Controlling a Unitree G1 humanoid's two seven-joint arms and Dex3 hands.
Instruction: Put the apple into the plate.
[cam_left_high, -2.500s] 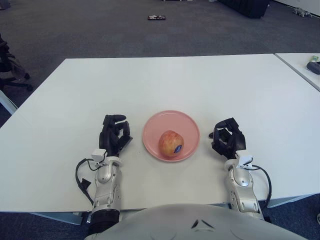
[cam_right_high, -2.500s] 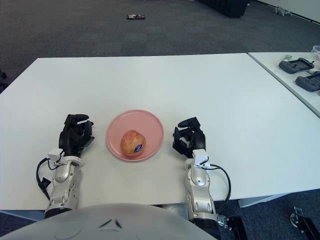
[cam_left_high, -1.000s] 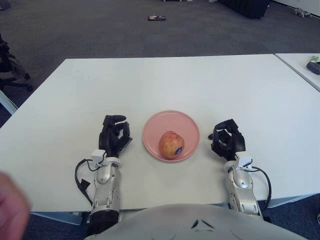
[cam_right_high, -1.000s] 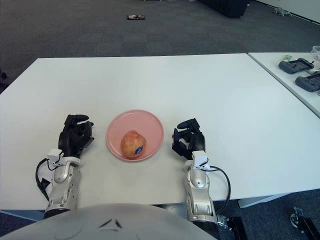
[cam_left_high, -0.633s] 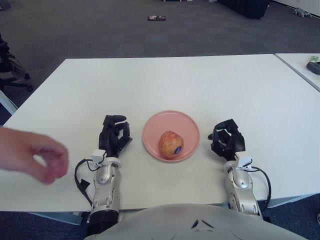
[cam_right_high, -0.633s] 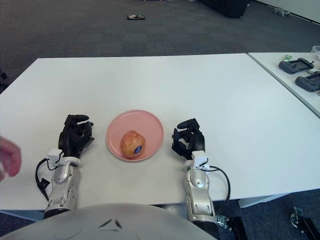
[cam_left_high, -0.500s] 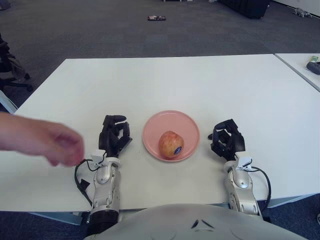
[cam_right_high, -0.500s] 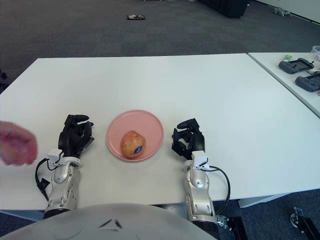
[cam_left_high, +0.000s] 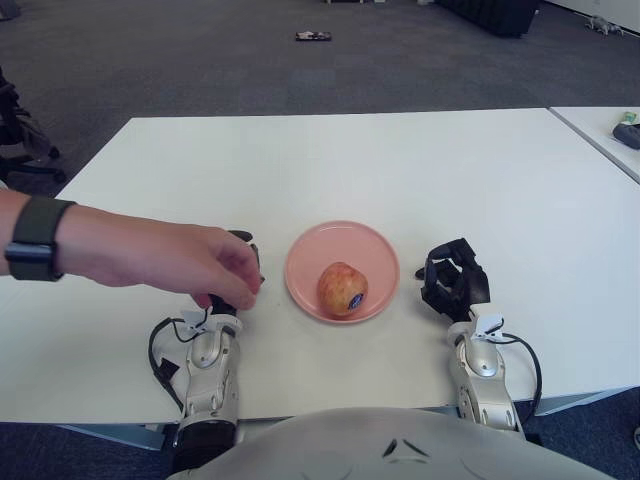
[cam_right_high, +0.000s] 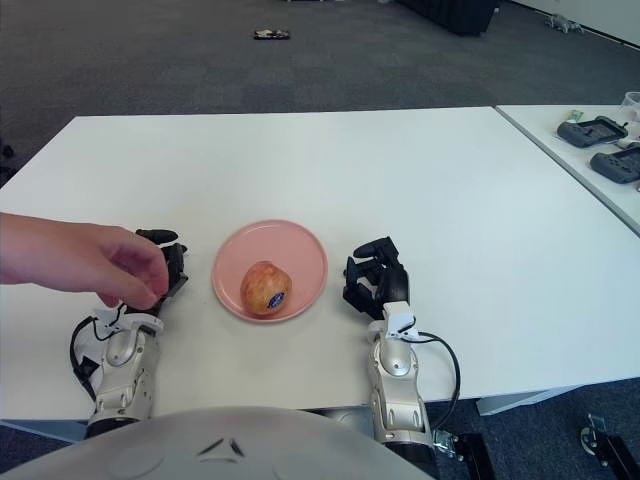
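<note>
The right hand (cam_left_high: 455, 283) rests on the table (cam_left_high: 330, 170) just right of the plate (cam_left_high: 341, 247), fingers curled and holding nothing. The left hand (cam_right_high: 163, 268), left of the plate, is mostly hidden under a person's hand (cam_left_high: 205, 266), so I cannot tell its fingers. The apple (cam_left_high: 342, 288) sits in the plate's near half, its dark sticker (cam_left_high: 356, 299) facing the robot; the print is unreadable. The person's wrist carries a dark watch (cam_left_high: 33, 239).
</note>
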